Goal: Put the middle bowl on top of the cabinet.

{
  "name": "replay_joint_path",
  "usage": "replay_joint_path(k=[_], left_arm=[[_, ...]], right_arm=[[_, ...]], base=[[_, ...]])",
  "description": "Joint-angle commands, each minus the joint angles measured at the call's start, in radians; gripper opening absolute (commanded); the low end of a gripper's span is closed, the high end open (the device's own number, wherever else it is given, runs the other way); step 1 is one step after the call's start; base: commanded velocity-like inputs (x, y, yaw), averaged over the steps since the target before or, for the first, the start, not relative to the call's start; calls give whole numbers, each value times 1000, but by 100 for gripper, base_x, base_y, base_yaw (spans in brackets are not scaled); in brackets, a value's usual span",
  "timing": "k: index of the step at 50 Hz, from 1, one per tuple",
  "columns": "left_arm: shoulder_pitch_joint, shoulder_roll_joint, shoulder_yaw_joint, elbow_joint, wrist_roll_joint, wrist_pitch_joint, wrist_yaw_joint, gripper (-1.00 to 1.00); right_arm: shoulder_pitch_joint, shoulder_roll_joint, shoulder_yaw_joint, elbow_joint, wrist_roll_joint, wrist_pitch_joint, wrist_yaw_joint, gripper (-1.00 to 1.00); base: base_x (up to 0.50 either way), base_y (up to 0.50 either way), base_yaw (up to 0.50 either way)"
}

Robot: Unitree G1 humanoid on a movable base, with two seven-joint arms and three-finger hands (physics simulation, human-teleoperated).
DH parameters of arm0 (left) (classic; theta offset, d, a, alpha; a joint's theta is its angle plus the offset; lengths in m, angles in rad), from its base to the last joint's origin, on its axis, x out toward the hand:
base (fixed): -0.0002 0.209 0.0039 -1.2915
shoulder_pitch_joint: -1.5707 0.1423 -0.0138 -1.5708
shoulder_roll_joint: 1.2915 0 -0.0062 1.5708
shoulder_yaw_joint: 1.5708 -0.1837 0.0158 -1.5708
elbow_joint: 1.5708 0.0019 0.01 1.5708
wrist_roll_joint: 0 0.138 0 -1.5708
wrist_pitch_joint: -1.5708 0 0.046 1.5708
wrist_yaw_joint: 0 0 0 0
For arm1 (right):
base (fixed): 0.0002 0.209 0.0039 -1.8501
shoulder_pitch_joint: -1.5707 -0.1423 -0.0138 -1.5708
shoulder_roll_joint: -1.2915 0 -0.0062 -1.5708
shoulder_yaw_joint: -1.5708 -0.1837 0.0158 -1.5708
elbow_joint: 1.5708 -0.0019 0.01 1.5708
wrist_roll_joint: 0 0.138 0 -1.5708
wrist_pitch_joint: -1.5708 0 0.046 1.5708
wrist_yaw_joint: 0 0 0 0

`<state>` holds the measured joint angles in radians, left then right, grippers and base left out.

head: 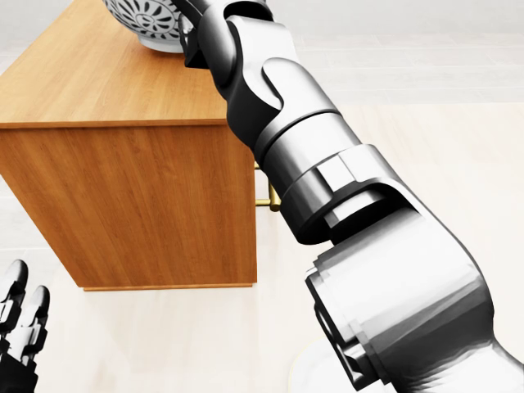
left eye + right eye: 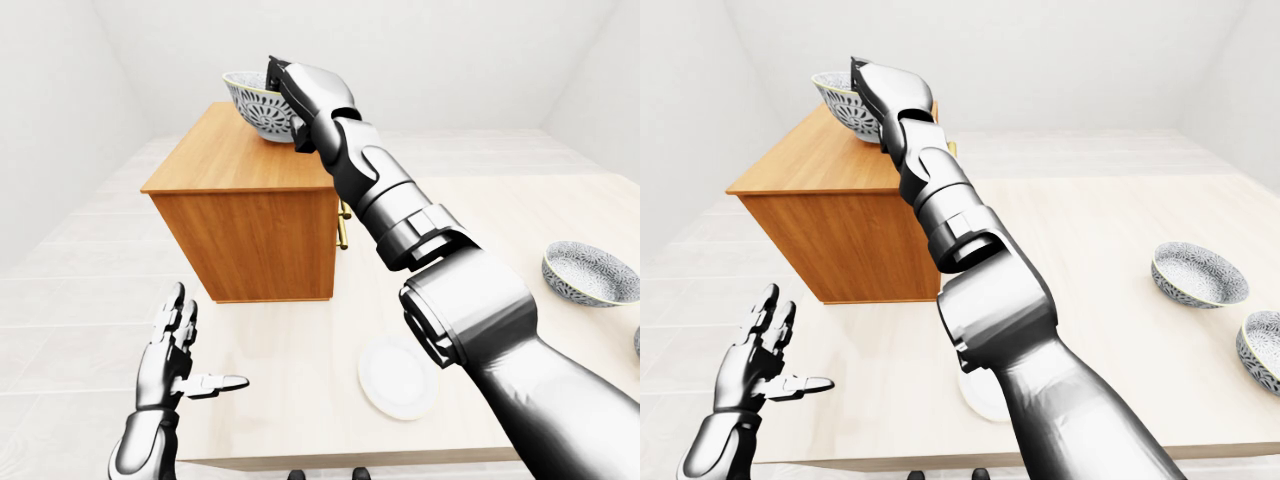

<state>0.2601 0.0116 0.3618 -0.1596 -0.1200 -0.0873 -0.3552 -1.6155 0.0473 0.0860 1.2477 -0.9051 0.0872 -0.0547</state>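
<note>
The right hand (image 2: 295, 92) is reaching high at the end of its outstretched arm, fingers clamping its load. Well below it, the table (image 2: 1090, 250) is carrying the wooden cabinet (image 2: 250, 240), whose top is lying just under the hand to receive the load. That load, the patterned bowl (image 2: 252, 105), is hanging tilted by its rim, its foot at or barely above the top; I cannot tell which. Far below, the left hand (image 2: 172, 350) is idling with fingers spread and empty.

In the left-eye view, the cabinet (image 2: 250, 245) stands on the table (image 2: 480, 215), at the left. The bowl (image 2: 255, 105) is at the upper end of the cabinet's top. A plate (image 2: 395, 385) lies on the table, low in the middle. 2 other bowls (image 2: 1198, 273) lie at the right.
</note>
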Motion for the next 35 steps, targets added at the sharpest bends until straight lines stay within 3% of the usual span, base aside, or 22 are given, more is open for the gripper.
replay_joint_path(k=[1, 17, 35], left_arm=[[5, 1, -1, -14, 0, 0, 3, 100], [5, -1, 5, -24, 0, 0, 3, 100], [-3, 0, 3, 0, 6, 0, 3, 100]], right_arm=[[-4, 0, -6, -14, -102, 0, -8, -100], [-6, 4, -4, -17, -106, 0, -7, -100], [-1, 8, -7, -13, -100, 0, -8, -74]], base=[[0, 0, 0], [0, 0, 0], [0, 0, 0]])
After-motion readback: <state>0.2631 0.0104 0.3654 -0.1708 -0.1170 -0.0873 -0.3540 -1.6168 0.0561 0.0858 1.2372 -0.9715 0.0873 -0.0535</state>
